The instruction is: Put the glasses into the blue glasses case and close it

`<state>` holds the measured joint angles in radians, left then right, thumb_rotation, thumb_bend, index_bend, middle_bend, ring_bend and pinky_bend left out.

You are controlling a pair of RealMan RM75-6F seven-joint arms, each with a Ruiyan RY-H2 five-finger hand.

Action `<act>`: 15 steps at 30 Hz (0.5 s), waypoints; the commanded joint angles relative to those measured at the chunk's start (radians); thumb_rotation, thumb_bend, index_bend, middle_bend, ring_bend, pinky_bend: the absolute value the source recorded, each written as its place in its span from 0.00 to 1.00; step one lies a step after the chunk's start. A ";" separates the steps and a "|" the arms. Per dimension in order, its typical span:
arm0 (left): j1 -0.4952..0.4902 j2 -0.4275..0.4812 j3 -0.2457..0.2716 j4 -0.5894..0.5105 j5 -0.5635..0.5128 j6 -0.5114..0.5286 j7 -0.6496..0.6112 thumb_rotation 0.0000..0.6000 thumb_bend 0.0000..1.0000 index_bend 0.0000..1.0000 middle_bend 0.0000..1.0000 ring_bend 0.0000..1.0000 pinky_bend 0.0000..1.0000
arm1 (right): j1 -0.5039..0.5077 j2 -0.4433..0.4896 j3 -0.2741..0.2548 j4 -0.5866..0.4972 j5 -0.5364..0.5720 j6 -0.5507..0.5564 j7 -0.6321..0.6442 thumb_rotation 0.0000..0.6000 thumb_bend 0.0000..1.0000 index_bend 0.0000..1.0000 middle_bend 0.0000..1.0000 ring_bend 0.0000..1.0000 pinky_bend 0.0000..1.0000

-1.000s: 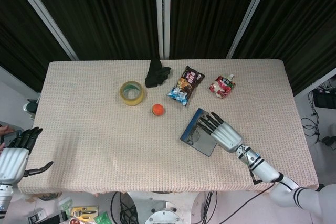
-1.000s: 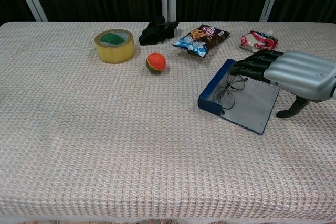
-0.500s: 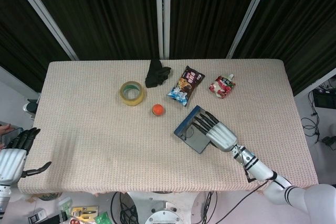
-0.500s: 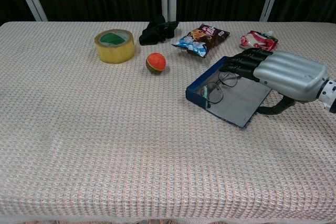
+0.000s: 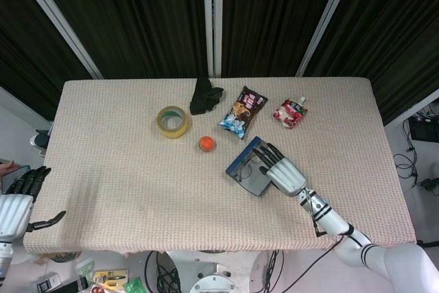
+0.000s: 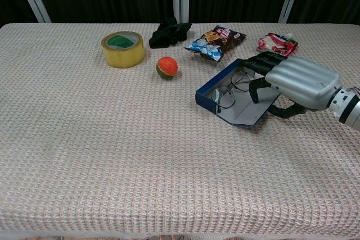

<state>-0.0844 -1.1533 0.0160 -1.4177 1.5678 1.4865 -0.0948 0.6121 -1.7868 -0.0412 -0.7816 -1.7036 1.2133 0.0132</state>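
My right hand (image 6: 295, 84) sits on the open blue glasses case (image 6: 236, 100), fingers (image 6: 263, 60) draped over the lid's far edge, thumb hooked under the near side. So I judge it's gripping the lid, which looks tilted up off the counter (image 6: 112, 155). Step in hand, as I read it: folding the lid over to shut the case. To do it well, swing the lid toward the tray side in one arc, keep fingertips off the frames, and don't drag the case sideways. Watch that no temple arm sticks over the rim, or the lid will jam.

The glasses (image 6: 228, 91) lie inside the case just ahead of my fingertips: thin dark wire frame, clear lenses, leaning against the raised wall. Whether they're fully seated I can't tell. Case is dark blue outside, grey lining inside.

My left hand (image 5: 19, 204) hangs off the counter edge, well away, fingers apart, holding nothing.
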 commanded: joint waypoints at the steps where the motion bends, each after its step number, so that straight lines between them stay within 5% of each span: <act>1: 0.000 0.001 0.001 -0.004 0.001 0.000 0.003 0.64 0.14 0.06 0.08 0.09 0.23 | -0.003 -0.009 0.002 0.017 -0.002 0.017 0.011 1.00 0.39 0.69 0.00 0.00 0.00; 7: -0.001 0.000 0.001 -0.011 0.005 0.002 0.007 0.64 0.14 0.06 0.08 0.09 0.23 | -0.037 0.027 -0.003 0.009 -0.008 0.098 0.026 1.00 0.39 0.85 0.00 0.00 0.00; 15: 0.004 -0.001 0.005 -0.005 0.004 0.002 0.000 0.64 0.14 0.06 0.08 0.09 0.23 | -0.180 0.221 -0.072 -0.124 -0.015 0.238 0.078 1.00 0.42 0.98 0.01 0.00 0.00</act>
<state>-0.0802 -1.1546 0.0199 -1.4232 1.5711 1.4893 -0.0943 0.4786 -1.6236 -0.0850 -0.8609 -1.7177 1.4144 0.0695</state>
